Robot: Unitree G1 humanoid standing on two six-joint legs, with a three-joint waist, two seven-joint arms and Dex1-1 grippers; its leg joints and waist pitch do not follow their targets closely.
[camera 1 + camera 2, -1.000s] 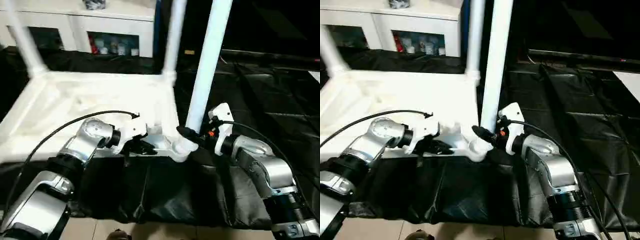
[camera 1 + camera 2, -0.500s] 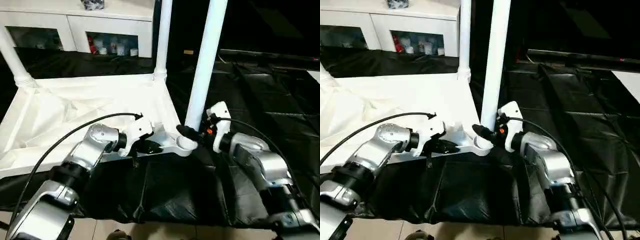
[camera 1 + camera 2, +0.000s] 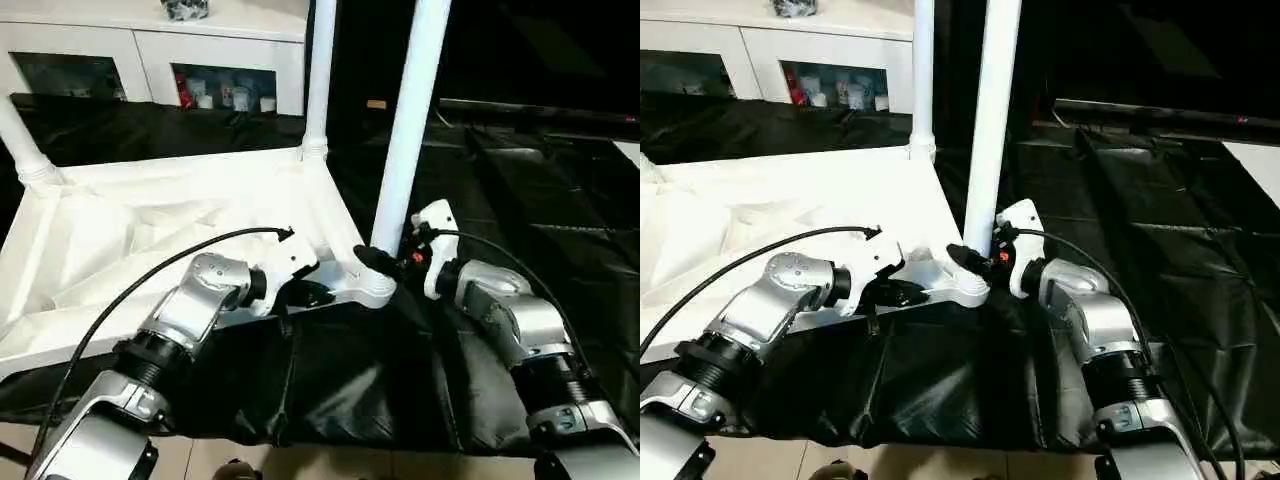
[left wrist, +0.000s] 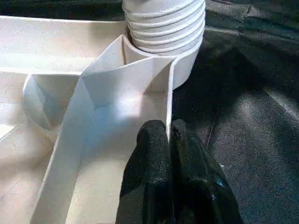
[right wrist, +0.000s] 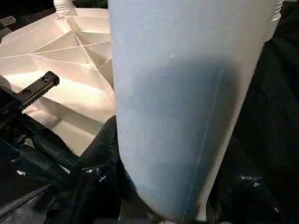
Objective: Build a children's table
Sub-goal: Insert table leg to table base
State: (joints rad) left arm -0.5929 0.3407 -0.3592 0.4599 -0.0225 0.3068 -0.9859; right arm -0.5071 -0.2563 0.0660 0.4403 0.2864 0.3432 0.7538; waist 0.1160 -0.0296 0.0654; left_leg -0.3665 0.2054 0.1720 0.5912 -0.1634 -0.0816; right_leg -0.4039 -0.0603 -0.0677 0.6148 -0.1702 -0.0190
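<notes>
Two legs stand up from the overturned white table top (image 3: 150, 230), which lies ribbed side up on the black cloth (image 3: 520, 190) and fills the left half of the head views. Its near right corner reaches toward the robot, and the rest runs back and left toward a white cabinet (image 3: 160, 45) behind.

Nearest and thickest is the near leg (image 3: 405, 130), held upright just beside the round socket (image 3: 372, 290) at that near right corner. In the left wrist view the ribbed piece is the socket. A far leg (image 3: 318, 75) stands at the corner behind it, and a left leg (image 3: 20, 140) leans at the far left corner.

From the right, the right gripper (image 3: 378, 262) meets the near leg just above the socket. Its jaws are closed on the leg's base, a black finger (image 5: 100, 172) showing beside the tube in the right wrist view, so it grips the near leg.

From the left, the left gripper (image 4: 169, 133) has its fingers pressed together, the tips straddling the top's thin side wall just short of the socket; it is closed on that rim.
</notes>
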